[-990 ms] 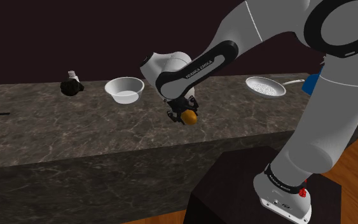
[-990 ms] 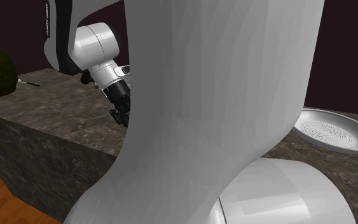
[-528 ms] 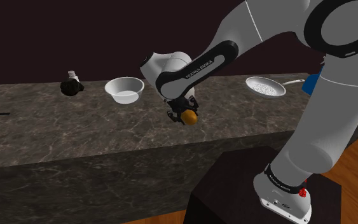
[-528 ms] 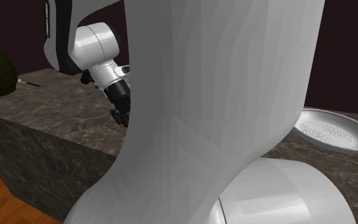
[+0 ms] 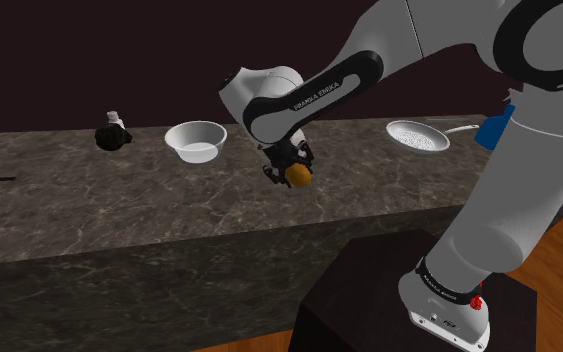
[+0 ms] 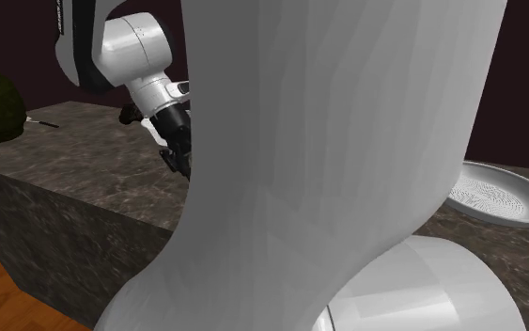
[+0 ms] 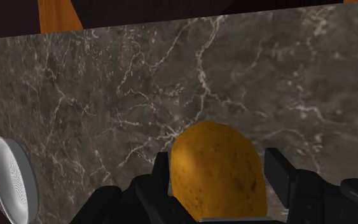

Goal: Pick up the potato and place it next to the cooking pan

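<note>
Hand (image 5: pixel 294 173) pinches rounded orange-brown potato (image 7: pixel 217 172) over dark veined stone worktop (image 5: pixel 119 200); white round pan (image 5: pixel 418 136) at its two o'clock, shoulder view.

White arm (image 6: pixel 347 141) looms in front; claw (image 6: pixel 178 155) hangs above marble counter (image 6: pixel 84 165); pale pan (image 6: pixel 502 196) at the right.

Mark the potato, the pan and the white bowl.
potato (image 7: pixel 215 168): wrist view, middle of its skin.
pan (image 5: pixel 418 136): shoulder view, bare inside.
white bowl (image 5: pixel 196 138): shoulder view, bare inside.
</note>
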Controlling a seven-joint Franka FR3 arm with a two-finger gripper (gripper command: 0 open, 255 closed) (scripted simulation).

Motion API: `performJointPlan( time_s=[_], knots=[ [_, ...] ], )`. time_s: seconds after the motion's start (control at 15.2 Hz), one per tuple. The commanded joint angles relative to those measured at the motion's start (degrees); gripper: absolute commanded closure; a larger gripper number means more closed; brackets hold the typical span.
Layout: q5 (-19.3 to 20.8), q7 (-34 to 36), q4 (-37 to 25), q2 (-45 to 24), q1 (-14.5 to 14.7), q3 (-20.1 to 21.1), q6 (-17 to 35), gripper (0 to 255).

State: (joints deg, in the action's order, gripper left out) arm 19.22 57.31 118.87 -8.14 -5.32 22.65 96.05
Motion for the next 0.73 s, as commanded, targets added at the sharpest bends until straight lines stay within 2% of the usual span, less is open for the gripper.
performJointPlan(
  time_s=[0.0, 0.66],
  knots=[
    [-0.33, -0.49, -0.63, 0.71, 0.00, 0.08, -1.21, 255],
    [-1.63, -3.15, -4.56, 4.10, -0.06, 0.25, -7.76, 255]
  ],
)
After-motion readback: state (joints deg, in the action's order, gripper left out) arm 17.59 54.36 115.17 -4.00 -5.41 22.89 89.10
